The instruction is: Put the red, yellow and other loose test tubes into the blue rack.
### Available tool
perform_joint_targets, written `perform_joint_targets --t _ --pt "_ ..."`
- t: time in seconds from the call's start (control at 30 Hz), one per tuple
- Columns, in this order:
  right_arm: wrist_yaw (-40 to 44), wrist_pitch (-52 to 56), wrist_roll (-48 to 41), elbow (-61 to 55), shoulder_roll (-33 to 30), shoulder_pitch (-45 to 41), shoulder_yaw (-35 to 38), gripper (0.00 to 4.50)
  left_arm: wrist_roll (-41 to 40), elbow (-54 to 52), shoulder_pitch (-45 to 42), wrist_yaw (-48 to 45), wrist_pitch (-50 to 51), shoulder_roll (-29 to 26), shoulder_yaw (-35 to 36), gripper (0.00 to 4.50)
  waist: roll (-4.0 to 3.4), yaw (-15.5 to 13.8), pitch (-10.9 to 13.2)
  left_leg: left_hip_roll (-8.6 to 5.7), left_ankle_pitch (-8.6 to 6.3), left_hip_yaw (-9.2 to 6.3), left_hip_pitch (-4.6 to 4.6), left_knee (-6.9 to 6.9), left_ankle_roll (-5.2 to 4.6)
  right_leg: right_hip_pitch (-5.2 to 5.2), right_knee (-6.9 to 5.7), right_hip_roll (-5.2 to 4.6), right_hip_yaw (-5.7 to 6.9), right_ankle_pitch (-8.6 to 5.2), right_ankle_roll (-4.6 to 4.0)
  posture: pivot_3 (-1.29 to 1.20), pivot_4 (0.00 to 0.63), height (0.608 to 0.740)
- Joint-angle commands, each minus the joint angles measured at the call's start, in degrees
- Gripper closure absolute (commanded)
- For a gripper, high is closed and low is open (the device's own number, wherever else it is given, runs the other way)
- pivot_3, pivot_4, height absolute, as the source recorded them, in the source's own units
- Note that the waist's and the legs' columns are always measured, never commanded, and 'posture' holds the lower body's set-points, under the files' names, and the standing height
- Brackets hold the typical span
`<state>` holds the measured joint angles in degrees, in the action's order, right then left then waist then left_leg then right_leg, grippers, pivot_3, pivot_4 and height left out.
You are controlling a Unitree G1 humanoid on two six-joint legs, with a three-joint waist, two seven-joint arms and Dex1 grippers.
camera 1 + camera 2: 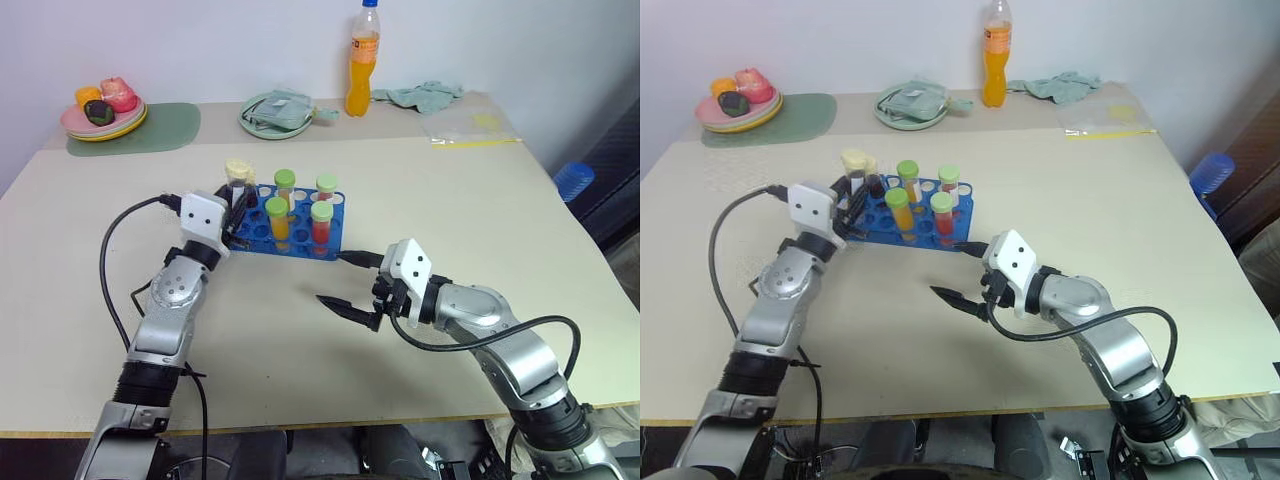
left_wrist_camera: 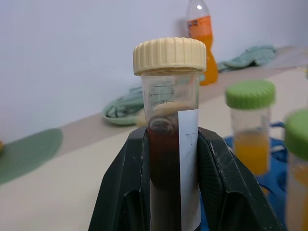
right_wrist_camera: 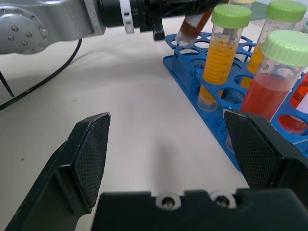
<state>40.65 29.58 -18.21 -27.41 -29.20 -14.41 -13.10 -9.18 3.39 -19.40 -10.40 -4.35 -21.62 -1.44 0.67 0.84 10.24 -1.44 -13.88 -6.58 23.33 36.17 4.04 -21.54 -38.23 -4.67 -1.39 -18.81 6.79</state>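
The blue rack [image 1: 298, 242] lies mid-table and holds several green-capped test tubes, some with yellow-orange liquid [image 1: 278, 222] and some with red [image 1: 321, 230]. My left gripper [image 1: 235, 207] is shut on a cream-capped tube of dark red liquid [image 2: 168, 144]. That tube [image 1: 239, 185] leans over the rack's left end, and its tip [image 3: 182, 38] is at a corner hole. My right gripper [image 1: 332, 278] is open and empty just in front of the rack, with its fingers [image 3: 91, 154] spread wide.
Along the far edge stand an orange drink bottle [image 1: 362, 60], a plate of fruit [image 1: 105, 112] on a green mat [image 1: 160, 128], a green dish [image 1: 278, 112], a crumpled cloth [image 1: 420, 95] and a plastic bag [image 1: 470, 125]. A blue object [image 1: 573, 180] sits off the table's right side.
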Motion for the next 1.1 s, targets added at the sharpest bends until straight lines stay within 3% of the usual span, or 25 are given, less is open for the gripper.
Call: perform_joint_targets --t 0.03,0.8,1.03,1.1 --pt "-0.14 -0.38 -0.3 -2.7 -0.44 0.1 1.37 0.33 1.3 -0.37 0.3 -0.58 -1.69 1.23 1.15 3.73 0.0 0.01 0.0 0.0 0.0 0.0 -0.01 0.0 0.0 0.0 0.0 0.0 0.0 0.0 0.0 0.0 0.15 0.74" --pt "-0.6 -0.28 -0.74 -3.05 -0.13 0.57 0.98 0.33 4.91 7.53 0.21 -2.08 -11.44 9.26 2.39 3.73 0.01 -0.15 -0.02 -0.03 0.0 -0.05 -0.07 0.04 0.0 0.12 0.0 -0.01 0.06 0.0 0.01 0.0 0.15 0.74" --pt "-0.54 -0.25 -1.02 -2.91 0.05 0.52 0.77 0.33 4.4 5.5 2.36 -1.11 -12.35 9.61 4.49 0.24 0.0 -0.06 -0.03 -0.01 0.0 -0.06 -0.07 0.03 0.0 0.1 -0.01 0.01 0.06 0.0 0.01 0.0 0.15 0.74" --pt "-0.41 -0.25 -1.09 -2.91 0.09 0.5 0.61 0.33 3.79 4.32 2.84 -1.1 -11.97 9.45 5.2 0.08 0.0 0.01 -0.03 -0.01 0.0 -0.07 -0.07 0.03 0.0 0.1 -0.01 0.02 0.07 0.0 0.01 0.0 0.15 0.74"
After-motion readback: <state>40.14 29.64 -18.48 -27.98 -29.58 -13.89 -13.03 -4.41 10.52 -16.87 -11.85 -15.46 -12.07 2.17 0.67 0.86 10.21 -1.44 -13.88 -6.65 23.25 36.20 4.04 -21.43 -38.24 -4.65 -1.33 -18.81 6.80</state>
